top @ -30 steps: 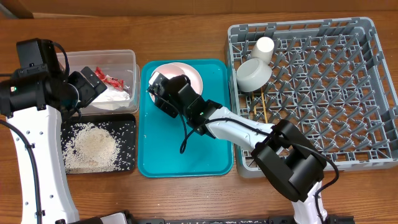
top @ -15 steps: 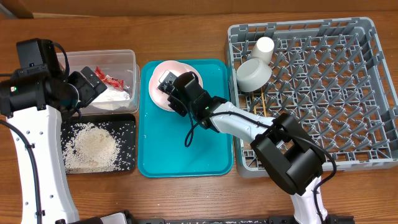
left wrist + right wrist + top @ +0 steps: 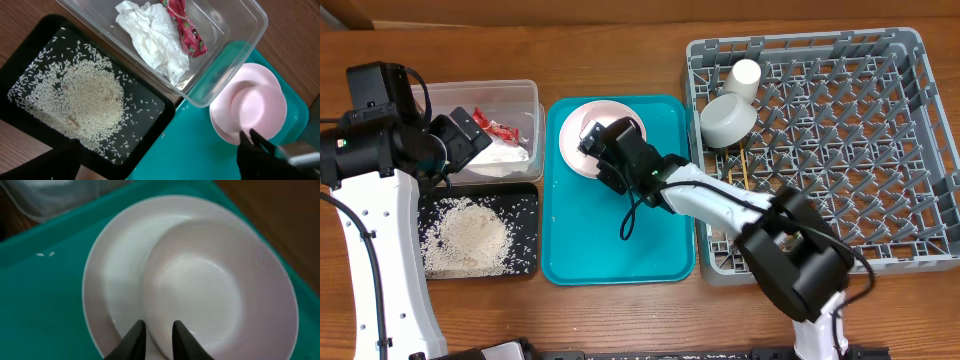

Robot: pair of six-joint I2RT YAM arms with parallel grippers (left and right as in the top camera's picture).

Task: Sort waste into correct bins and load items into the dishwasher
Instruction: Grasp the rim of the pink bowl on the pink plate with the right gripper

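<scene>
our right gripper (image 3: 157, 332) is closing around the rim of the pink bowl (image 3: 200, 295), which sits on the pink plate (image 3: 112, 275) in the teal tray (image 3: 45, 305); our left gripper (image 3: 463, 135) hangs spread wide over the clear tub (image 3: 512, 98).

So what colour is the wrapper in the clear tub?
Red with some print; the wrapper shows best in the left wrist view.

From overhead the right arm (image 3: 710, 205) hid part of the pink plate (image 3: 570, 150); the left arm (image 3: 380, 150) covered one end of the clear tub (image 3: 510, 95); in its wrist view the fingers of the right gripper (image 3: 159, 327) ran off the bottom edge, and whether they pressed the pink bowl (image 3: 200, 295) was unclear; the left gripper (image 3: 478, 132) showed in its own view only as dark blurs.
</scene>
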